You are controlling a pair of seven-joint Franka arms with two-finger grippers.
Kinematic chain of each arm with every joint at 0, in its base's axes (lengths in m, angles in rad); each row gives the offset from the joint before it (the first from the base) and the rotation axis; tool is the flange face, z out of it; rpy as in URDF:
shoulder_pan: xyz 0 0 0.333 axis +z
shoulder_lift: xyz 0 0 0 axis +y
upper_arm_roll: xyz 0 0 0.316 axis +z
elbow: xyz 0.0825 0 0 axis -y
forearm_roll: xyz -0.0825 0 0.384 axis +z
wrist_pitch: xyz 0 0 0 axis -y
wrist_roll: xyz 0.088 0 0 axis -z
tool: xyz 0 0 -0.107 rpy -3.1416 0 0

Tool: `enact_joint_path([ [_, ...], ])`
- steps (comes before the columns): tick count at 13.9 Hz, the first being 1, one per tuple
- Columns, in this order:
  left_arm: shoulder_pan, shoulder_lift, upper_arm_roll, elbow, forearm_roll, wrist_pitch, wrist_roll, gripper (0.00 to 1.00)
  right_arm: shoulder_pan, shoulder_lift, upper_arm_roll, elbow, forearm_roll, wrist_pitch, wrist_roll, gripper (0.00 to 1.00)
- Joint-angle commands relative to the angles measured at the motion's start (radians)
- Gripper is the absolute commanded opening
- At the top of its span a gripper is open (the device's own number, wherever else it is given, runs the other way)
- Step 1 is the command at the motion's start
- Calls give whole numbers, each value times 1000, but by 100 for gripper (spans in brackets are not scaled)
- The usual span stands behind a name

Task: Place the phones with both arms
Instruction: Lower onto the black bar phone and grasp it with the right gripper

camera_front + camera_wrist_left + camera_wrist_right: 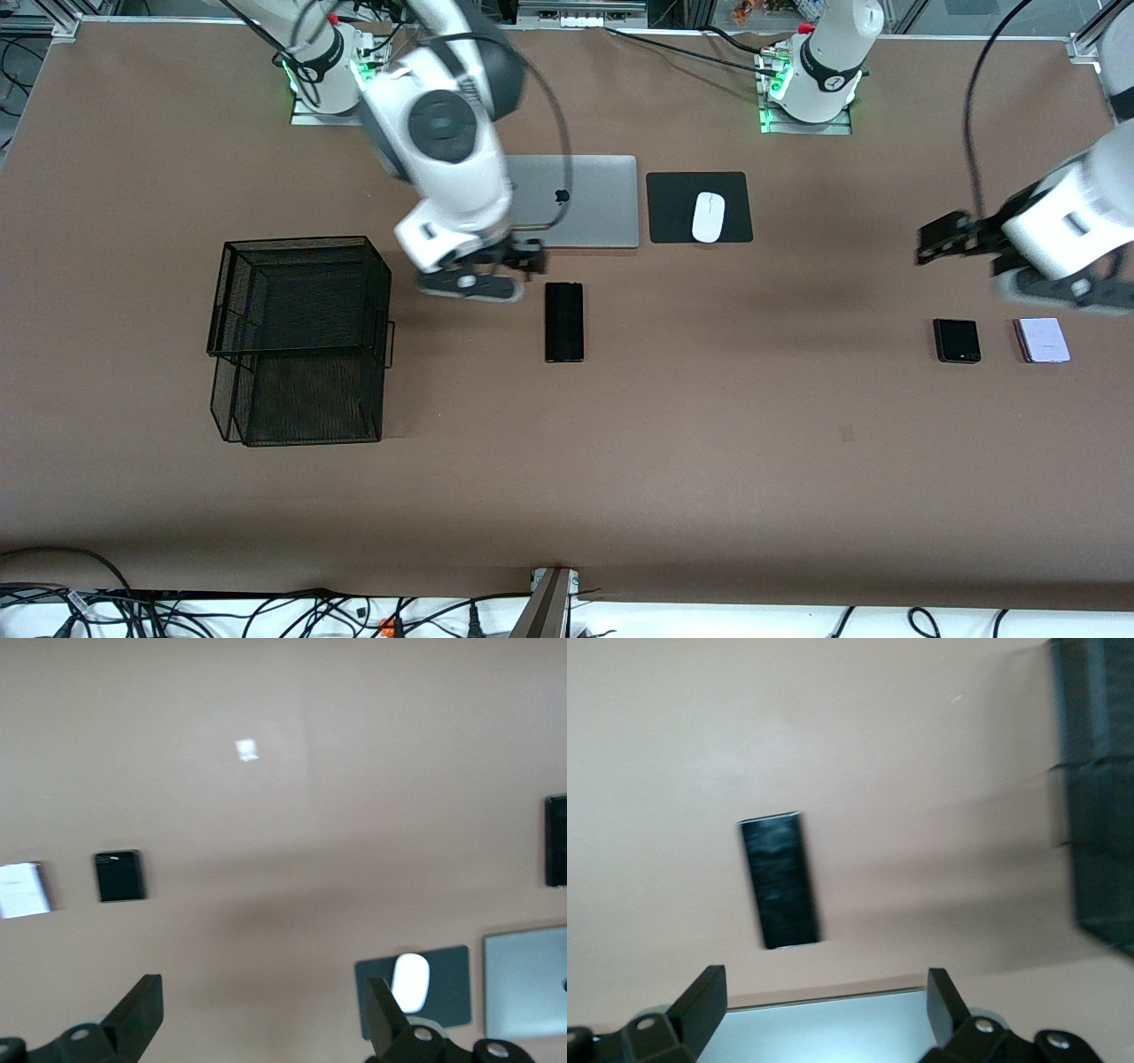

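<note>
Three phones lie flat on the brown table. The long black phone [563,322] [780,879] lies just nearer the front camera than the grey laptop. My right gripper [524,257] [824,988] hangs open and empty over the laptop's near edge, close beside that phone. The small black phone [956,341] [120,875] and the pale lavender phone [1042,340] [22,889] lie side by side toward the left arm's end. My left gripper [939,239] [263,997] is in the air, open and empty, over bare table beside those two phones.
A closed grey laptop [585,199] [833,1028] lies mid-table. Beside it a white mouse [708,216] [410,981] rests on a dark pad [673,208]. A black mesh basket [301,337] [1099,797] stands toward the right arm's end.
</note>
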Motion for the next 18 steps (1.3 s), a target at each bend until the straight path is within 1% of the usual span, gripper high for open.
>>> enact_joint_path([
  [1,-6,-151,35,-227,-14,144,26,100,74,125,-18,126,-5,-4,101,100],
  [3,29,-146,32,-217,-15,113,45,100,113,175,-20,118,-40,71,149,100],
  [5,31,-145,21,-209,-11,111,37,100,125,220,-20,109,-74,113,152,100],
  [6,29,-145,15,-209,-8,109,34,100,124,229,-20,76,-79,163,148,100],
  [9,24,-141,9,-203,34,114,33,100,115,240,-23,-75,-91,369,108,100],
  [10,24,-140,9,-192,32,109,31,100,115,258,-23,-83,-94,398,84,100],
  [13,24,-140,4,-191,32,105,31,100,113,307,-30,-83,-116,446,54,100],
  [18,26,-138,6,-191,32,96,30,100,113,331,-38,-83,-119,463,54,100],
])
